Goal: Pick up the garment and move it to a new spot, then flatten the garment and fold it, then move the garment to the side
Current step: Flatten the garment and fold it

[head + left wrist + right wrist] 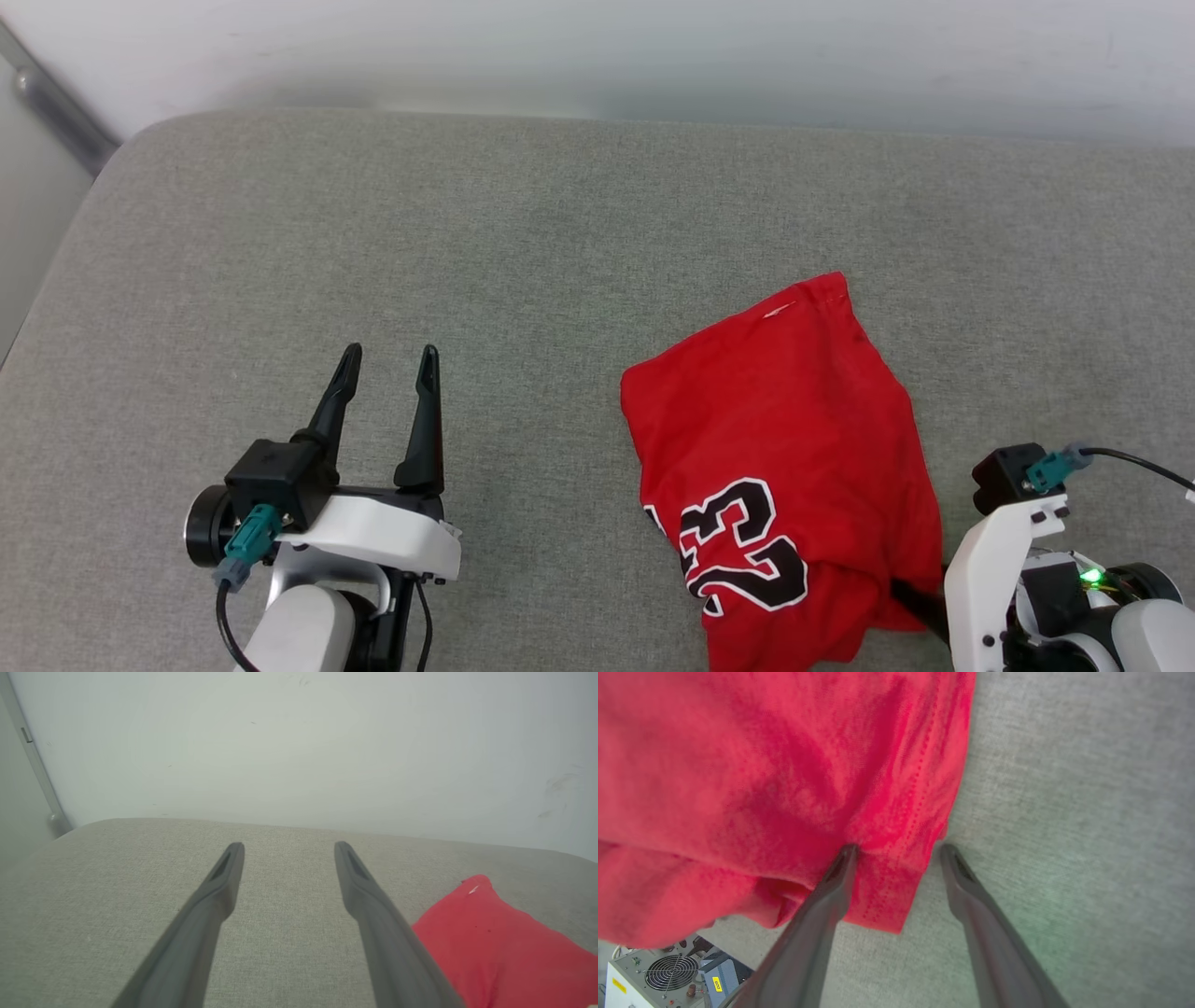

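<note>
The garment (784,411) lies rumpled in a rough red rectangle on the right of the grey cushion, with a black white-outlined "23" (742,546) facing up near its front. My right gripper (896,851) is open at the garment's (784,765) near right hem, a corner of stitched fabric lying between its fingertips. In the head view one dark finger (913,602) shows on top of the cloth at its edge. My left gripper (390,353) stands open over bare cushion, well left of the garment, holding nothing. In the left wrist view the left gripper (288,847) has the garment (495,942) to its right.
The grey fabric cushion (467,233) ends at a white wall (653,47) behind it. A metal rail (56,107) runs along the far left corner. Past the cushion's edge, a box with a fan grille (668,973) sits lower down.
</note>
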Robot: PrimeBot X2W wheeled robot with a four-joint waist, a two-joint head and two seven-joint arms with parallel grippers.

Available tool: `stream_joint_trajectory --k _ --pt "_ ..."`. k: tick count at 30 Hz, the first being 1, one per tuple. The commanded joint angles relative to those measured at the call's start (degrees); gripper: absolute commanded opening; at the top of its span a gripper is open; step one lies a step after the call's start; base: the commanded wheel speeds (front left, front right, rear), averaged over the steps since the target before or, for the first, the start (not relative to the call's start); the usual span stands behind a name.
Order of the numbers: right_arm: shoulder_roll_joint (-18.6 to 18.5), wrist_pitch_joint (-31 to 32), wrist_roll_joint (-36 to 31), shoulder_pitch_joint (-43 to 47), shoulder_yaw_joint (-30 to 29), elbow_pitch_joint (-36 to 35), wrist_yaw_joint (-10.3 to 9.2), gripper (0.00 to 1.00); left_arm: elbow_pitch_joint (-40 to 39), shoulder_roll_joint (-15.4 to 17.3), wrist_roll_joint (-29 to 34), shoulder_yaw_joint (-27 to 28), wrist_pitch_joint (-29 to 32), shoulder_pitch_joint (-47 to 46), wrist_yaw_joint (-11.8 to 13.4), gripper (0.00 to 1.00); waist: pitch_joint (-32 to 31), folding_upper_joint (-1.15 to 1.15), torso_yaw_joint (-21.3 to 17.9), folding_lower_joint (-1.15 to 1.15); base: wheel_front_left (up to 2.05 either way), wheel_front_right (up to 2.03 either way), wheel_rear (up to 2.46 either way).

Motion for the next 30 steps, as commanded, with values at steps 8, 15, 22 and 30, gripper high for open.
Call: stream_joint_trajectory --k 8,15,22,30 --pt "-1.8 -3.4 0.2 -5.8 2.1 -1.1 0.01 0.0 0.5 -1.0 1.5 2.0 -0.1 -0.1 -1.1 1.0 -0.8 0.0 -0.5 0.0 0.0 0.0 0.0" --pt "-4.0 -10.4 -4.0 -14.7 0.5 -3.0 0.0 0.0 0.2 -1.5 2.4 3.1 -0.1 0.0 -1.6 1.0 -0.6 0.0 -1.1 0.0 0.0 0.0 0.0" --pt "-4.9 -14.4 -8.1 -26.8 -2.5 1.6 0.0 0.0 -0.8 -2.7 3.3 3.2 -0.1 -2.1 -2.8 1.0 3.5 0.0 0.0 0.0 0.0 0.0 0.0" --pt "-6.4 -23.0 -12.2 -37.5 -6.8 13.4 0.0 0.0 -1.6 -4.3 4.6 3.5 -0.1 -5.2 -4.4 1.0 9.4 0.0 2.0 0.0 0.0 0.0 0.0"
